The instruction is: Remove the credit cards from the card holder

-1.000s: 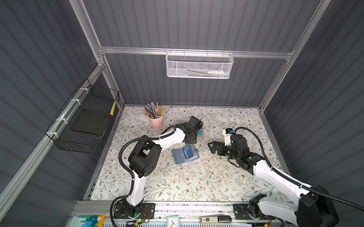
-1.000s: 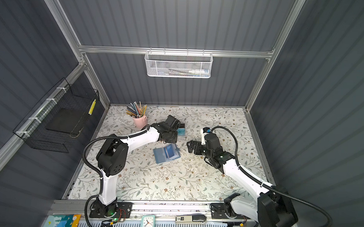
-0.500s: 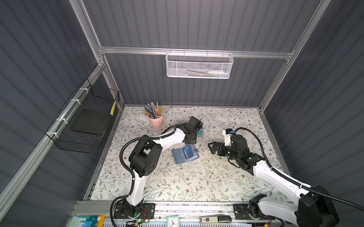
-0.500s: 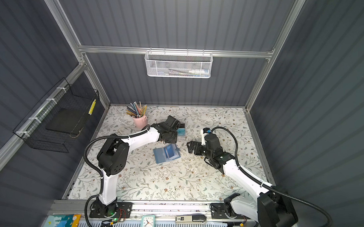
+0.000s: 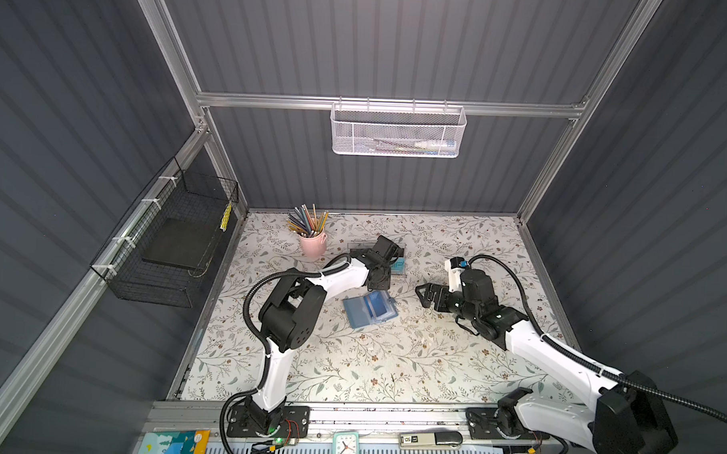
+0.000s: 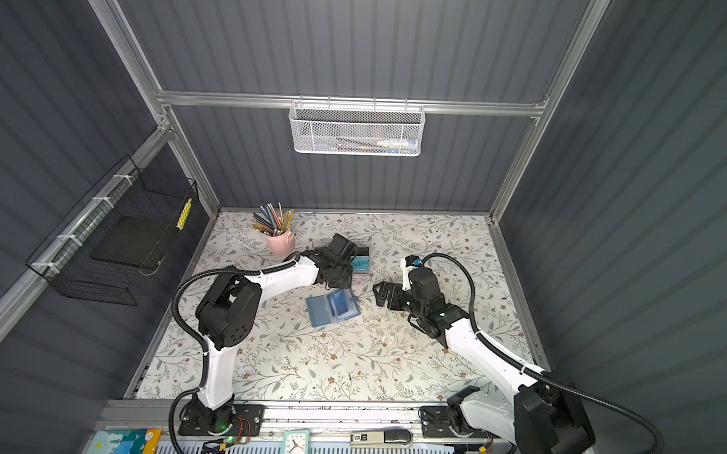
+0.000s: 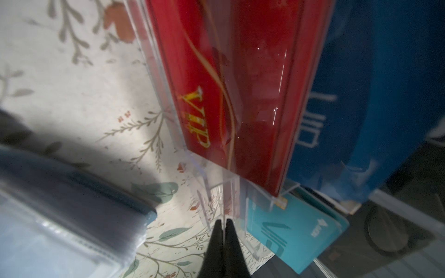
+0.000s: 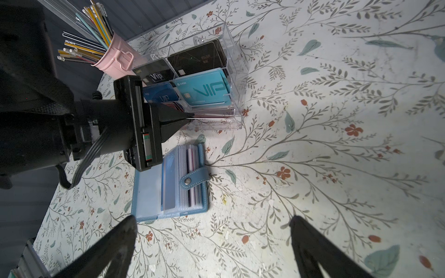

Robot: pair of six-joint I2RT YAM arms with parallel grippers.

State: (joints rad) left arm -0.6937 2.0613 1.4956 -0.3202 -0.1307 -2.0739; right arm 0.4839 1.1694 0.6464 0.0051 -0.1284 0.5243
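Note:
The card holder [image 5: 367,310] [image 6: 332,308] [image 8: 147,192], a blue-grey booklet with a snap tab, lies open on the floral mat. Card edges fill its clear sleeves, and a blue card [image 8: 169,185] shows on top. My left gripper [image 5: 381,283] [image 6: 343,282] [image 7: 223,220] [image 8: 190,116] is at the low front tier of the clear acrylic rack [image 8: 237,72]. It is shut on a thin pale credit card, seen only edge-on. My right gripper [image 5: 421,296] [image 6: 379,295] [image 8: 213,221] hangs open and empty over bare mat, to the right of the holder.
The rack [image 5: 398,266] holds black, blue, teal and red VIP cards [image 7: 216,84]. A pink cup of pencils [image 5: 313,243] stands behind it to the left. A black wire basket [image 5: 174,238] hangs on the left wall and a white mesh basket [image 5: 398,131] on the back rail.

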